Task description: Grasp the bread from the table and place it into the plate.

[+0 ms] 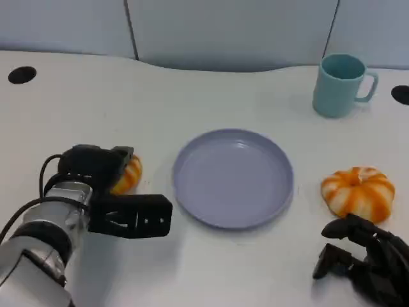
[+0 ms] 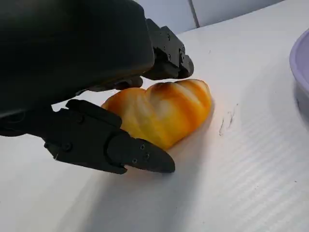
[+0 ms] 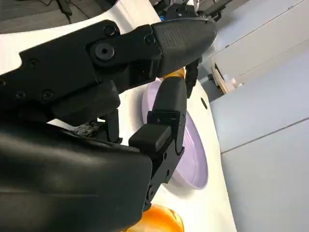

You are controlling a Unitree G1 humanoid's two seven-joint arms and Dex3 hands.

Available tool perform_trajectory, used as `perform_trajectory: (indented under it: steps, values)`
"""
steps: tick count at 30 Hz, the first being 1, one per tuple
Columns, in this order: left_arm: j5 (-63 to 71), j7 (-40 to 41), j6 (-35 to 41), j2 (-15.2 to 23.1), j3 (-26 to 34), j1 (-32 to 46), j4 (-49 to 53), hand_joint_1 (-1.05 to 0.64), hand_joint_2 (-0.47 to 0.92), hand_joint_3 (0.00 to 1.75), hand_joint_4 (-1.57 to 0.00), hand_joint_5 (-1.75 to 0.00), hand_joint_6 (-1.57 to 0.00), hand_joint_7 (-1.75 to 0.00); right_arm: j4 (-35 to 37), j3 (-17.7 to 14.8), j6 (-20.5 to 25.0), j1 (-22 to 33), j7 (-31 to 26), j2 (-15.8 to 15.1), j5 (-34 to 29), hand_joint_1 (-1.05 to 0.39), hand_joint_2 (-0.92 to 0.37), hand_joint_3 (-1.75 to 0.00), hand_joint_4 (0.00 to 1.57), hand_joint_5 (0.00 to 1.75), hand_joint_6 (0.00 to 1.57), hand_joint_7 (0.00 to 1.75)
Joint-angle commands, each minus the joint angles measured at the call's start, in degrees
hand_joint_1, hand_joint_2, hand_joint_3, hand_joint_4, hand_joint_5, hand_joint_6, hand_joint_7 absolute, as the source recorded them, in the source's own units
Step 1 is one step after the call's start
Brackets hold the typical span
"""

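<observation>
White table (image 1: 211, 268), no readable writing; left hand (image 1: 102, 167) brackets bread (image 2: 161, 112).

Left of the lilac plate (image 1: 233, 176), a ribbed silver forearm (image 1: 35, 246) with looping black cables carries a boxy black left hand (image 1: 112, 192), whose screw-studded fingers (image 2: 120, 150) taper.

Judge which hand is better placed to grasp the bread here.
Left. The left hand already brackets the bread with fingers on both sides; the right hand sits beyond the plate, beside the pumpkin.
</observation>
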Motion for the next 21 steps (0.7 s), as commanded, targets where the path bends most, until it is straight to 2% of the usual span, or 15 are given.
perform_trajectory:
  steps: [1,2,4,6,9,10,11,16,21]
  values:
    - [0.54,4.40,-3.10,1.39,-0.69,4.23,1.14,-0.26,0.91,0.10,-0.65,-1.66,-0.98,-0.33,-0.18,-0.13,1.11,1.27,-0.57,-0.90,0.28,-0.47,-0.92,-0.20,0.63,1.39,0.64,1.00]
    - [0.40,4.45,-3.12,1.32,-0.62,4.29,1.25,-0.25,0.92,0.11,-0.64,-1.70,-1.00,-0.36,-0.48,0.03,1.15,1.38,-1.01,-0.97,-0.04,-0.47,-0.92,-0.20,0.63,1.39,0.64,1.00]
    - [0.24,4.52,-3.07,1.22,-0.52,4.35,1.39,-0.26,0.92,0.20,-0.65,-1.74,-0.75,-0.97,-0.94,0.26,1.29,1.54,-1.63,-1.06,-0.43,-0.49,-0.92,-0.20,0.63,1.39,0.65,1.01]
    - [0.19,4.56,-3.06,1.20,-0.52,4.36,1.43,-0.26,0.92,0.22,-0.65,-1.74,-0.68,-1.13,-1.18,0.40,1.40,1.64,-1.88,-1.10,-0.47,-0.49,-0.92,-0.20,0.63,1.39,0.65,1.01]
    - [-0.49,6.49,-4.38,1.56,0.22,4.43,1.07,-0.24,0.92,0.26,-0.68,-1.75,-0.64,-1.19,-0.50,0.40,1.13,1.28,-1.63,-1.04,-0.19,-0.49,-0.92,-0.20,0.63,1.39,0.65,1.00]
    - [-0.73,7.11,-4.79,1.70,0.51,4.35,0.96,-0.22,0.92,0.31,-0.69,-1.75,-0.55,-1.42,-0.17,0.36,1.08,1.10,-1.56,-0.97,-0.07,-0.48,-0.92,-0.19,0.63,1.39,0.65,1.00]
    - [-0.73,8.32,-5.32,1.89,0.63,4.28,0.82,-0.22,0.92,0.31,-0.69,-1.75,-0.51,-1.53,0.20,0.33,0.97,0.89,-1.45,-0.93,-0.01,-0.48,-0.92,-0.19,0.63,1.39,0.65,1.00]
    - [-1.04,10.35,-7.51,2.57,1.27,3.57,0.50,-0.18,0.92,0.28,-0.72,-1.75,-0.47,-1.72,1.09,0.37,0.30,0.30,-1.68,-0.67,-0.10,-0.48,-0.92,-0.21,0.63,1.39,0.64,1.00]
    - [-0.88,10.43,-7.90,2.63,1.59,3.49,0.56,-0.17,0.92,0.29,-0.72,-1.75,-0.46,-1.75,1.42,0.42,0.01,0.16,-1.68,-0.68,-0.06,-0.47,-0.92,-0.21,0.63,1.39,0.64,1.00]
